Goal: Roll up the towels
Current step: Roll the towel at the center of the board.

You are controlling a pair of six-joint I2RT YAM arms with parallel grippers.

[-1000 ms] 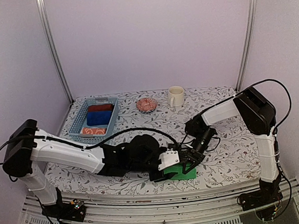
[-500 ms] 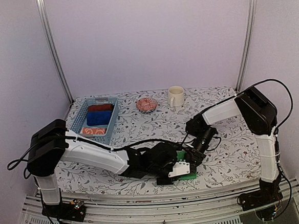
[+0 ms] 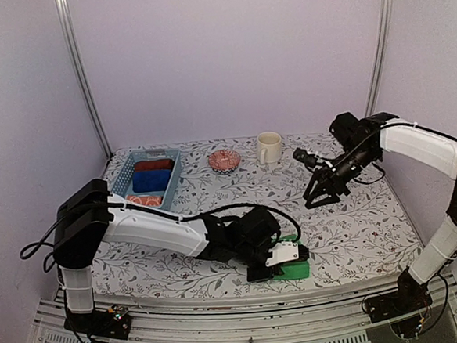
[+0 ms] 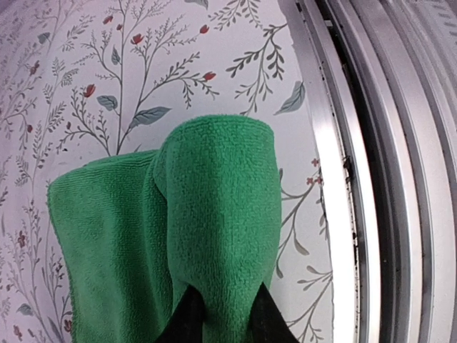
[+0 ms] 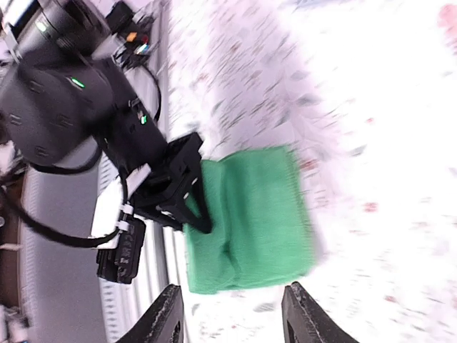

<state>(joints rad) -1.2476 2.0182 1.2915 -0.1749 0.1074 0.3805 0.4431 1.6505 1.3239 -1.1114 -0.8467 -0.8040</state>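
Low in the middle of the overhead view, just above the metal rail (image 3: 222, 304) at the table's near edge: the green towel (image 3: 296, 271), partly folded on the flowered tablecloth (image 3: 358, 233). Pinched there by the left gripper (image 3: 276, 264), reaching in low from the left side of the frame. Through the left wrist camera, clamped on a raised, doubled-over fold of that towel, with the two dark fingertips (image 4: 187, 325) pressing it from either side at the bottom edge of the frame; a flatter layer of the same cloth spread to the left of the fold, shiny rail running down the right side. Up in the right half of the overhead view, well apart from the towel and lifted off the table: the right gripper (image 3: 318, 196), held apart with nothing in it. Same through its own camera: two dark fingers (image 5: 169, 314) spread at the bottom edge, empty gap between, blurred towel and left gripper beyond. Upper left of the table: a blue basket (image 3: 118, 188) holding a dark red roll (image 3: 153, 165) at the back, a blue roll (image 3: 151, 180) in the middle and a rolled orange towel (image 3: 143, 200) with white print at the front. Behind the middle of the table, a small pink bowl (image 3: 224, 160) and, to its right and not touching it, a cream mug (image 3: 268, 147).
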